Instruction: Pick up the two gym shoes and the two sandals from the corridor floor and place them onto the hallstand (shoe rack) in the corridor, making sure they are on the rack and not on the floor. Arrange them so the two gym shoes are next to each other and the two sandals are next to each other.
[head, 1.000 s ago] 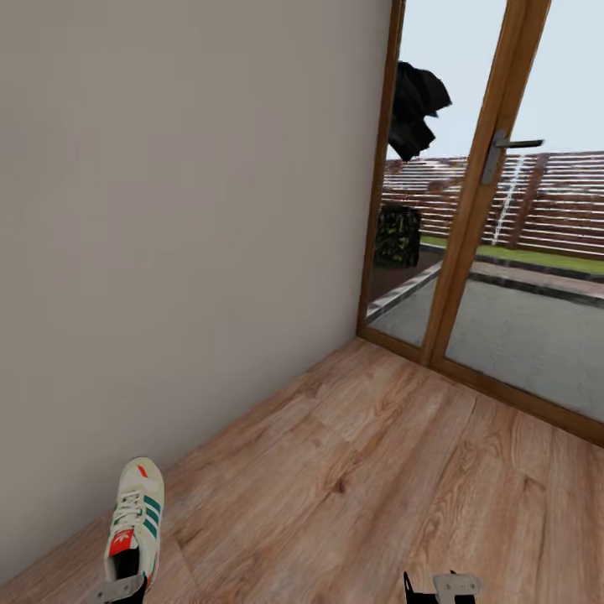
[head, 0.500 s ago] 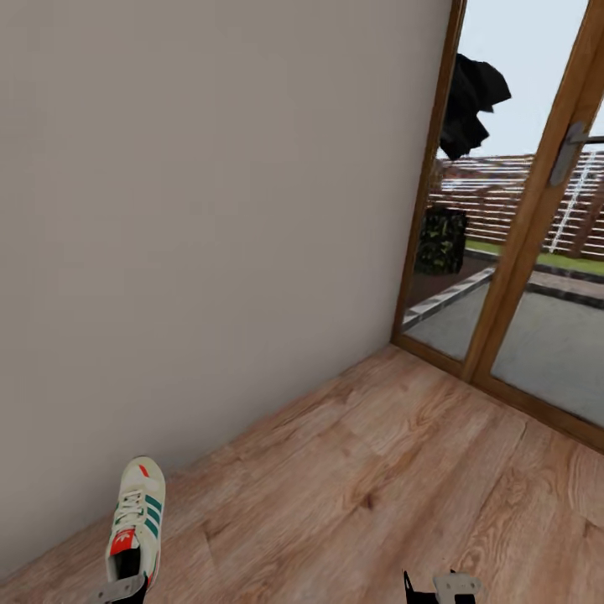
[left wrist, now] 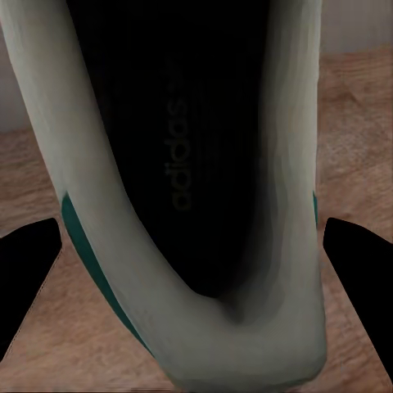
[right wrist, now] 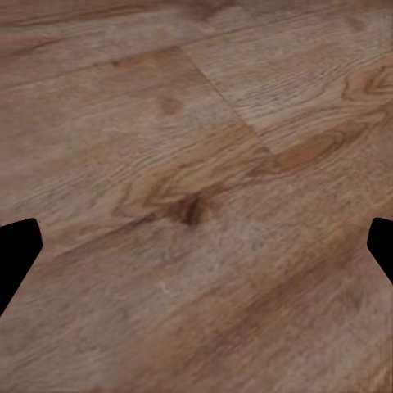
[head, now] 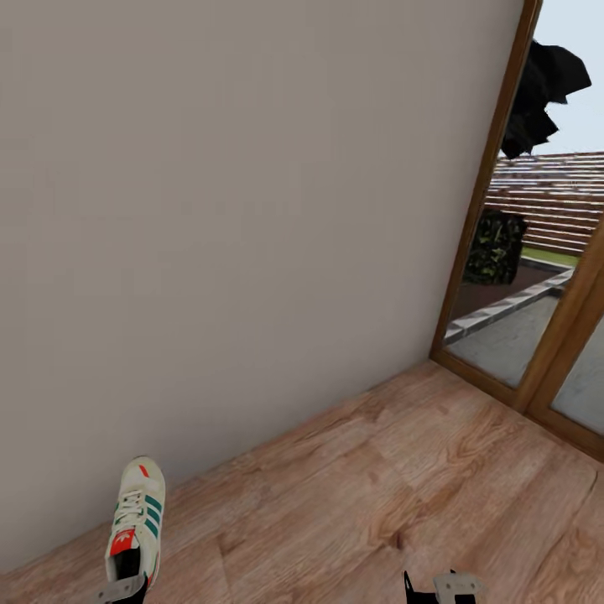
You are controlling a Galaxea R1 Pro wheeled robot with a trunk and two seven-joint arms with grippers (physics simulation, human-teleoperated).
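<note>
Gripping the gym shoe [head: 134, 524] heel in the left gripper [left wrist: 196, 254], toe pointing away, right gripper [right wrist: 196, 246] spread open, empty.

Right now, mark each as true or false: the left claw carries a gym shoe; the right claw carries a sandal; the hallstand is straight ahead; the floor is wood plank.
1. The left claw carries a gym shoe. True: the shoe's heel sits between its fingers.
2. The right claw carries a sandal. False: its fingers are spread over bare floor.
3. The hallstand is straight ahead. False: a plain wall and a glazed door are ahead.
4. The floor is wood plank. True.
</note>
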